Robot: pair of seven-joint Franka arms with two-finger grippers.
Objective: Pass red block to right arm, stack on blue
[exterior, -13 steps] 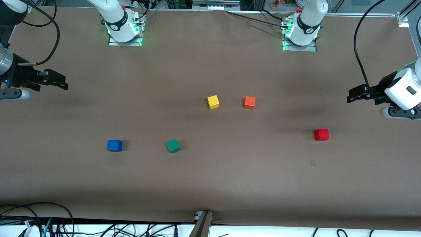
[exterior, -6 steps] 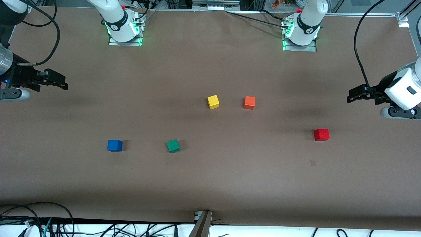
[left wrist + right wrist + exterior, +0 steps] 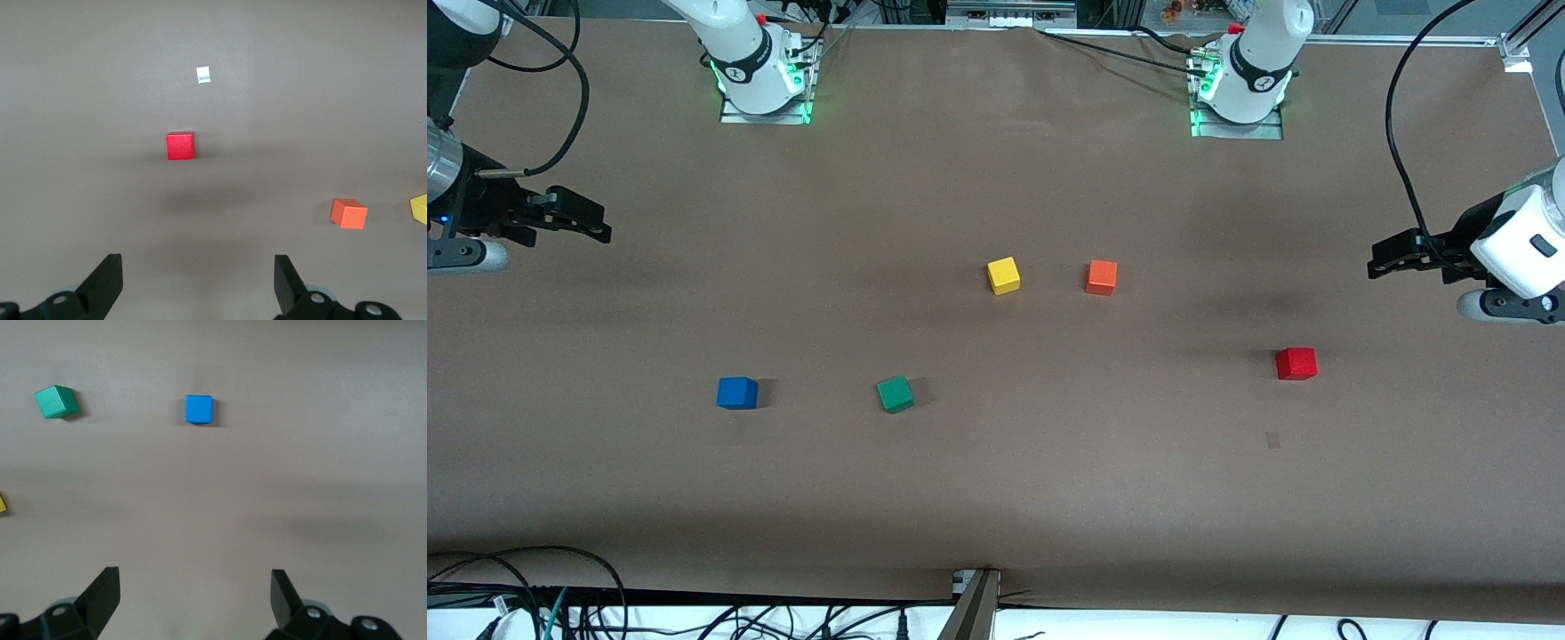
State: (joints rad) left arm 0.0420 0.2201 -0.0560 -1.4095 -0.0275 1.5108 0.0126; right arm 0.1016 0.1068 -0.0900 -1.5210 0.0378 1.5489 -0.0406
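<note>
The red block (image 3: pixel 1296 364) (image 3: pixel 180 145) lies alone on the brown table toward the left arm's end. The blue cube (image 3: pixel 736 392) (image 3: pixel 199 409) lies toward the right arm's end. My left gripper (image 3: pixel 1376 262) (image 3: pixel 198 273) hangs open and empty above the table edge at its own end, apart from the red block. At the other end of the table my right gripper (image 3: pixel 600 227) (image 3: pixel 193 587) also stands open and empty, apart from the blue cube.
A green cube (image 3: pixel 895 393) lies beside the blue one. A yellow cube (image 3: pixel 1003 275) and an orange cube (image 3: pixel 1101 276) sit mid-table, farther from the front camera. A small pale tag (image 3: pixel 1272 439) lies near the red block. Cables run along the front edge.
The left gripper has shifted very slightly toward its own end of the table. The cubes and the right arm have not moved.
</note>
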